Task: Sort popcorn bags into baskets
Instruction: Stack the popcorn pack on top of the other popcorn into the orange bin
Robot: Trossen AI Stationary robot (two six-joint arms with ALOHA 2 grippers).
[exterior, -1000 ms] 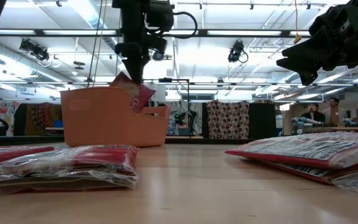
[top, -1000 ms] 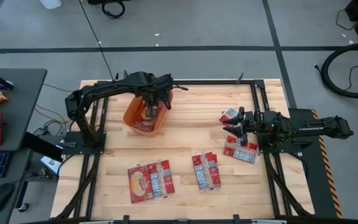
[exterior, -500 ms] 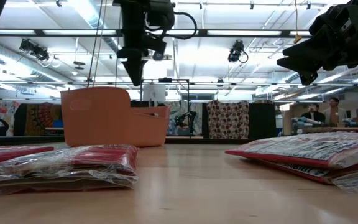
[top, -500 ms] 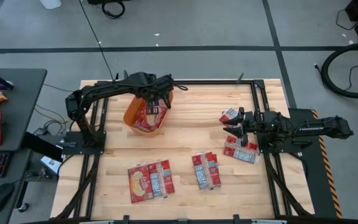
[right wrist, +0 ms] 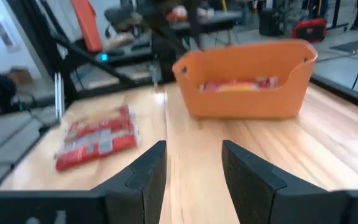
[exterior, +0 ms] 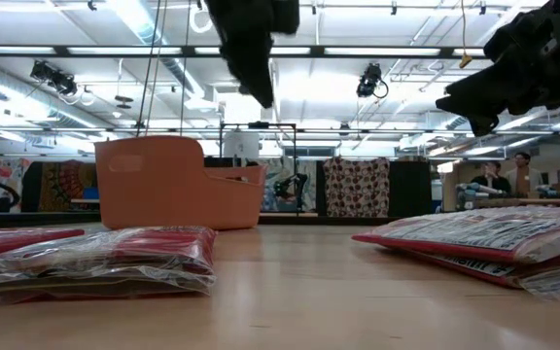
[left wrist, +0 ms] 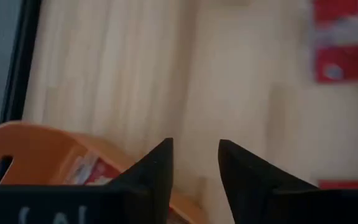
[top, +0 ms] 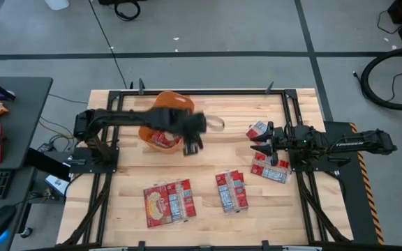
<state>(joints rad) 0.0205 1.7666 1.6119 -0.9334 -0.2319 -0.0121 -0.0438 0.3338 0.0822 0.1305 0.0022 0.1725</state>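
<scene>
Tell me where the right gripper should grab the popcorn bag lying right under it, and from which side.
Come straight down from above. The popcorn bag lies flat on the table, so only its edges offer a hold: probably best to pinch across one short end, or the edge facing the right gripper, which hangs open above it. Another bag lies apart, so there is room to descend.

Red popcorn bags (top: 168, 202) beside orange basket (top: 160, 130)

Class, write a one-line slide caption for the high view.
Left gripper, open and empty, beside the orange basket holding popcorn bags; right gripper hovers open near more bags on the table.
</scene>
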